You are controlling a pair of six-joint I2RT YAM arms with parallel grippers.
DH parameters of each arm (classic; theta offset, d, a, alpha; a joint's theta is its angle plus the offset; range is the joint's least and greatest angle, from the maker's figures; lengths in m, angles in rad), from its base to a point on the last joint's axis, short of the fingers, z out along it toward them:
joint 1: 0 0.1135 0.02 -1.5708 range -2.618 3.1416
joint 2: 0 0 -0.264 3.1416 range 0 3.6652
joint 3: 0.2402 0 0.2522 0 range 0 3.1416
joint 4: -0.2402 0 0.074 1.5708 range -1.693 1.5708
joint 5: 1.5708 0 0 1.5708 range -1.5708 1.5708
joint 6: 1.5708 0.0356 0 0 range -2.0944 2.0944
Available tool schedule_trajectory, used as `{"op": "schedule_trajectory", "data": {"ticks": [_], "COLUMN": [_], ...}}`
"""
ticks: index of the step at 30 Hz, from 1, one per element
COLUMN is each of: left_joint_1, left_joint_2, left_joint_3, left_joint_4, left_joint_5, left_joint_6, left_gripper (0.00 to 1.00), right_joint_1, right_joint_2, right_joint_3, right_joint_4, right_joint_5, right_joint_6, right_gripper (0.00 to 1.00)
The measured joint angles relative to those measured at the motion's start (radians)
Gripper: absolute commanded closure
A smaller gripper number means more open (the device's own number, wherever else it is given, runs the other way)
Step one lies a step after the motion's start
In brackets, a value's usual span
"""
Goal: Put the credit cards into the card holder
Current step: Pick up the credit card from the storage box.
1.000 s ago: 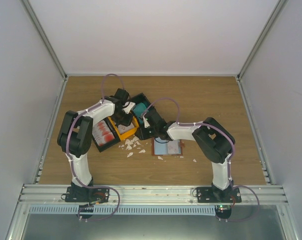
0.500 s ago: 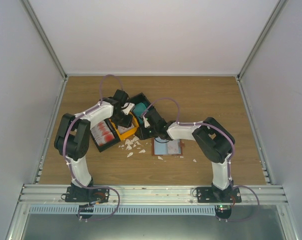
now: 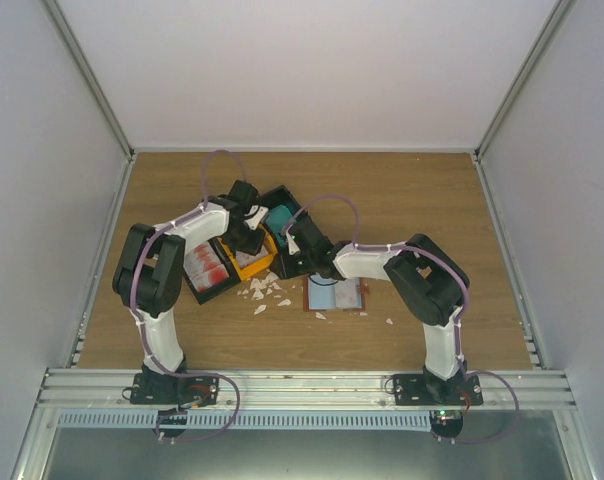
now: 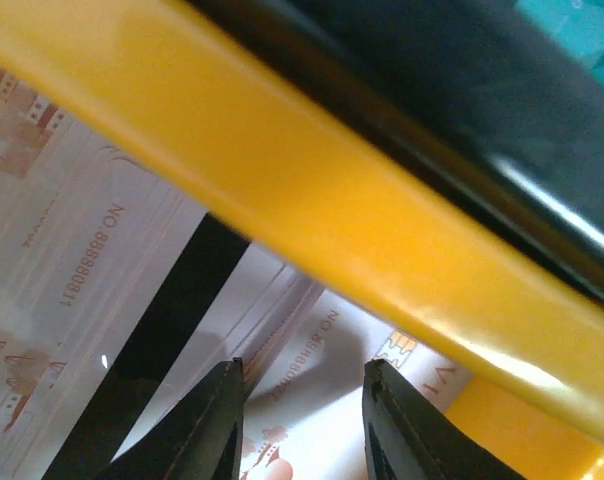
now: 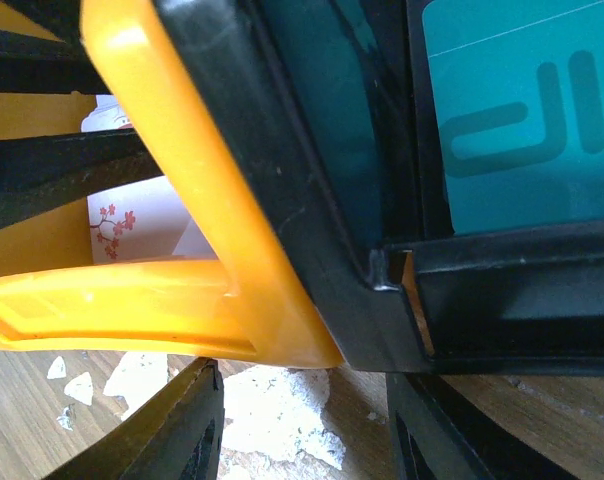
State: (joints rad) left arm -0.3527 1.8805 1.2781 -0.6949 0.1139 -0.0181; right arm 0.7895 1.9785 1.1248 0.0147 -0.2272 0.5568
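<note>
Left claw (image 4: 302, 385) gapes over red-marked credit cards (image 4: 72, 290) in the orange bin (image 4: 312, 200); right claw (image 5: 302, 380), also apart (gripping nothing), sits at that bin's corner; card holder (image 3: 335, 295) lies on the tabletop (image 3: 432, 190) nearby

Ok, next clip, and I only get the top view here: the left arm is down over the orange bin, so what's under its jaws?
Observer: White cards with reddish print, overlapping inside the orange bin.
Reviewer: Is it gripping one?
Observer: Not that I can see. In the left wrist view the left jaws stand apart above a card, with nothing pinched between them.
Reviewer: And the right arm?
Observer: The right jaws are open over white scraps on the table, just outside the orange bin's corner.
</note>
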Motion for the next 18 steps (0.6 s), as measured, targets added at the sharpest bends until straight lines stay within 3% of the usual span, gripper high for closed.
{"op": "schedule_trajectory", "data": {"ticks": [6,18], "left_joint_1": [0.001,-0.012], "left_joint_2": [0.005,-0.047], "left_joint_3": [0.0,-0.018], "left_joint_4": [0.004,0.012], "left_joint_5": [-0.021,-0.012], "left_joint_6": [0.0,-0.002], "left_gripper": [0.76,0.78], "right_joint_1": [0.0,-0.003], "right_joint_2": [0.004,0.007], "right_joint_3": [0.008,0.016], "right_joint_4": [-0.01,-0.024], "right_joint_5": [-0.001,-0.003], "right_joint_6": [0.0,0.002], "right_gripper": [0.54,0.54]}}
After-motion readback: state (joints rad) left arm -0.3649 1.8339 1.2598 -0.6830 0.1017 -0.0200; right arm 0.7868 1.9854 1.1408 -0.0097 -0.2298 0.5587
